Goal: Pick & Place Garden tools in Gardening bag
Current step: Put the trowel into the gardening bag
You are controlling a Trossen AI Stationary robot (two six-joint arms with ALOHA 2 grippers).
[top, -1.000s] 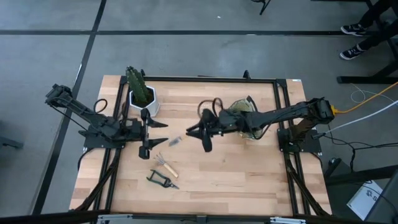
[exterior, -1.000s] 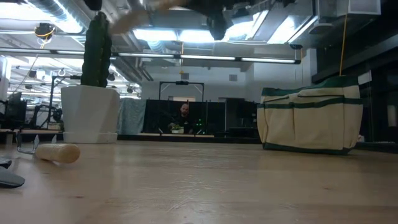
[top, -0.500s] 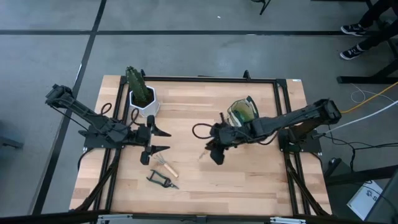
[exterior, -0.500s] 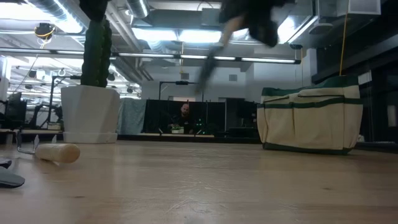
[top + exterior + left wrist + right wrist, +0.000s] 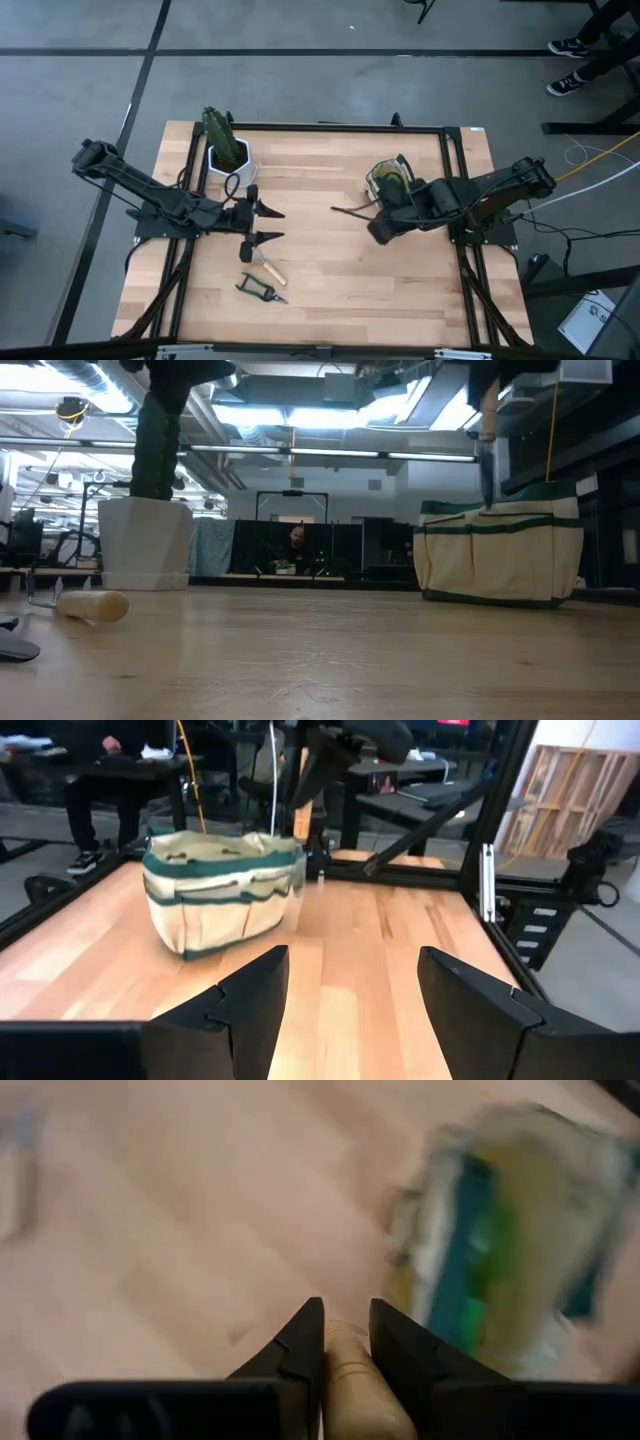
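Note:
My right gripper (image 5: 379,230) is shut on the wooden-handled trowel (image 5: 487,448), beside the near-left edge of the tan gardening bag with green trim (image 5: 391,181). In the low view the trowel hangs just over the bag (image 5: 500,555). The claw rake (image 5: 266,266) and the green-handled shears (image 5: 260,290) lie flat on the table. My left gripper (image 5: 270,225) is open and empty, just above the rake. No spray bottle shows. My right gripper pinches the trowel's wooden handle (image 5: 346,1372) between its two fingers, which lie along it. The fingers point down from above. The trowel hangs upright, its metal blade (image 5: 487,475) down, clear of the table, its tip level with the bag's rim.
A green cactus-like plant in a white pot (image 5: 229,158) stands at the far left. A black frame (image 5: 330,128) rims the table. Bare wood lies between the two grippers. A person sits in the room beyond (image 5: 297,543).
My right gripper has carried the trowel from the table's middle toward the right edge, up to the bag. The trowel has swung from slanting to hanging blade down. My left gripper has gone a little toward the right, over the rake, and stayed open.

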